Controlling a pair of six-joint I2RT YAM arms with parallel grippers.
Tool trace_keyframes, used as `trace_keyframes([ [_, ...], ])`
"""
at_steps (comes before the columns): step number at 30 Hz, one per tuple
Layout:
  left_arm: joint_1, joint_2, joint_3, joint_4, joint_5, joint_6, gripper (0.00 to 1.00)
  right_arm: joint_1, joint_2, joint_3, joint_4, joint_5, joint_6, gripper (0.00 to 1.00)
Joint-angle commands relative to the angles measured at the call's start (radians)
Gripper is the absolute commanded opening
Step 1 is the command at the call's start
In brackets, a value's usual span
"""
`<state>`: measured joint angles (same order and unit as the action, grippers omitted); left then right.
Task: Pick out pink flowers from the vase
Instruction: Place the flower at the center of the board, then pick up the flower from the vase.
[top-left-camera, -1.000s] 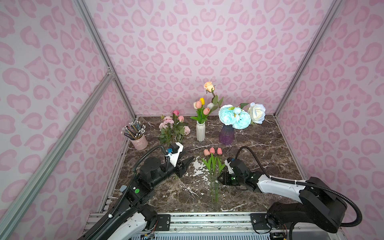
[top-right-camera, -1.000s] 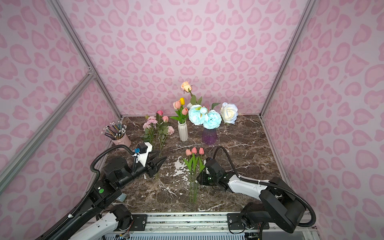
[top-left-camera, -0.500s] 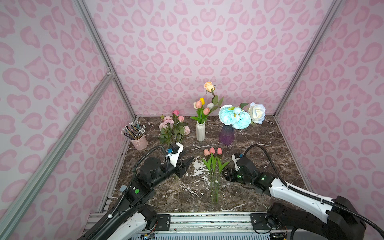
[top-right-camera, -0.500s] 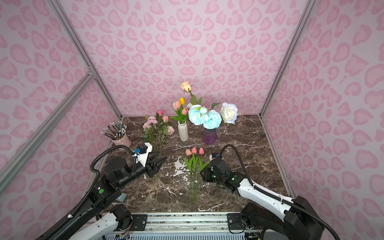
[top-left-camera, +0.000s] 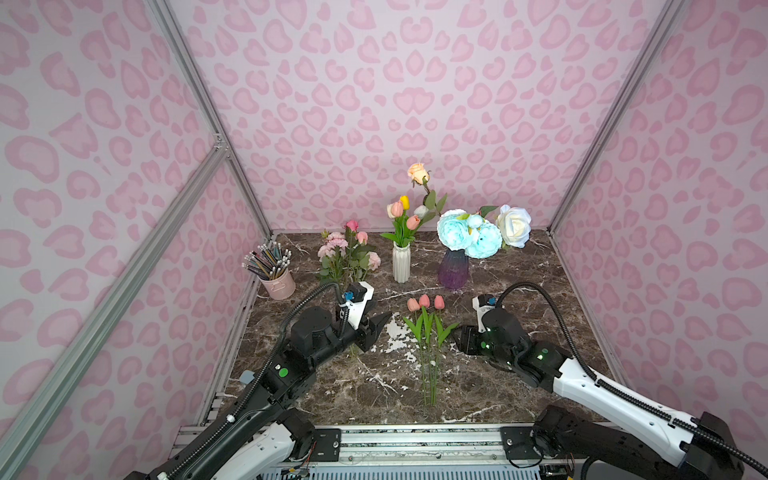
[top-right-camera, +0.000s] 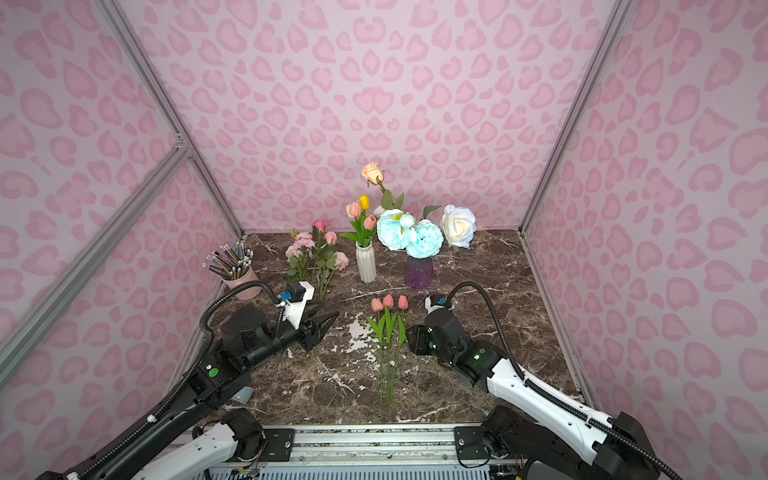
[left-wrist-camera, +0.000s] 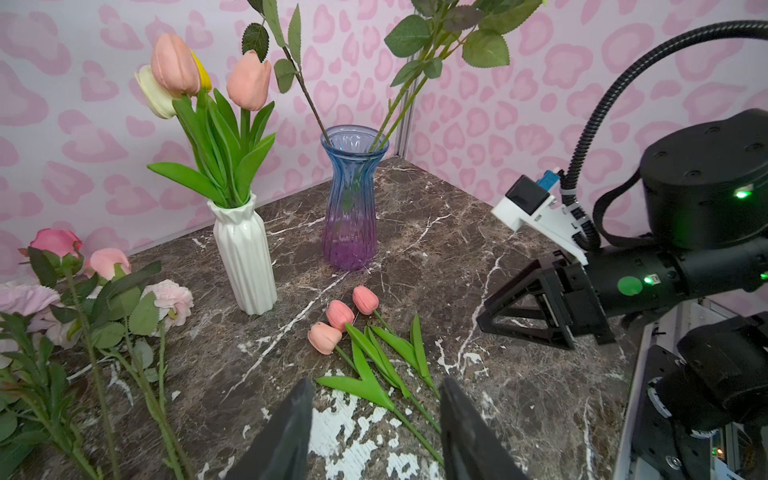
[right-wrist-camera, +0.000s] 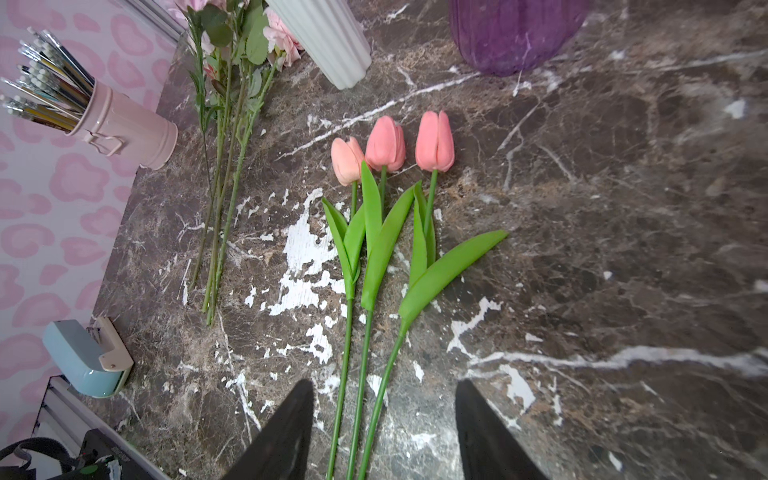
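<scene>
Three salmon-pink tulips (top-left-camera: 424, 302) (top-right-camera: 388, 302) lie side by side on the marble table, heads toward the back. My right gripper (top-left-camera: 458, 338) (right-wrist-camera: 384, 388) hovers open just right of them; their stems (right-wrist-camera: 365, 374) lie below its jaws untouched. My left gripper (top-left-camera: 376, 330) (left-wrist-camera: 376, 386) is open and empty, left of the tulips (left-wrist-camera: 340, 316). Pink roses and peonies (top-left-camera: 347, 253) (left-wrist-camera: 104, 266) lie on the table at the back left. The white vase (top-left-camera: 401, 264) holds two pink tulips (top-left-camera: 397, 209) with a yellow and a white one.
A purple glass vase (top-left-camera: 453, 268) with blue peonies, a white rose and a peach rose stands right of the white vase. A pink cup of pencils (top-left-camera: 277, 282) is at the back left. A small blue-and-cream device (right-wrist-camera: 83, 361) sits by the front left edge.
My right gripper has opened a little wider and drawn back to the right from the tulips, its arm lifting. The left arm has shifted slightly; the flowers have not moved.
</scene>
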<state>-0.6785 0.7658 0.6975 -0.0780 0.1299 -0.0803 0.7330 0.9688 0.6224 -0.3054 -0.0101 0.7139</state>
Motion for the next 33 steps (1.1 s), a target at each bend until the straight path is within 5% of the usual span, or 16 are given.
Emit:
trace_keyframes([
  [1,0.01,0.044,0.04,0.042,-0.034,-0.058,0.52,0.0,-0.009,0.013,-0.016,0.058,-0.04,0.56],
  [8,0.016,0.247,0.146,0.155,-0.079,-0.029,0.52,0.002,-0.058,-0.001,0.071,0.079,-0.122,0.55],
  [13,0.057,0.406,0.243,0.239,0.01,0.04,0.48,0.006,-0.13,-0.063,0.222,0.055,-0.165,0.53],
  [21,0.099,0.599,0.292,0.529,0.105,0.232,0.44,0.071,-0.299,-0.361,0.787,0.072,-0.319,0.47],
  [33,0.178,0.828,0.396,0.669,0.161,0.333,0.29,0.116,0.035,-0.421,1.261,-0.029,-0.461,0.47],
])
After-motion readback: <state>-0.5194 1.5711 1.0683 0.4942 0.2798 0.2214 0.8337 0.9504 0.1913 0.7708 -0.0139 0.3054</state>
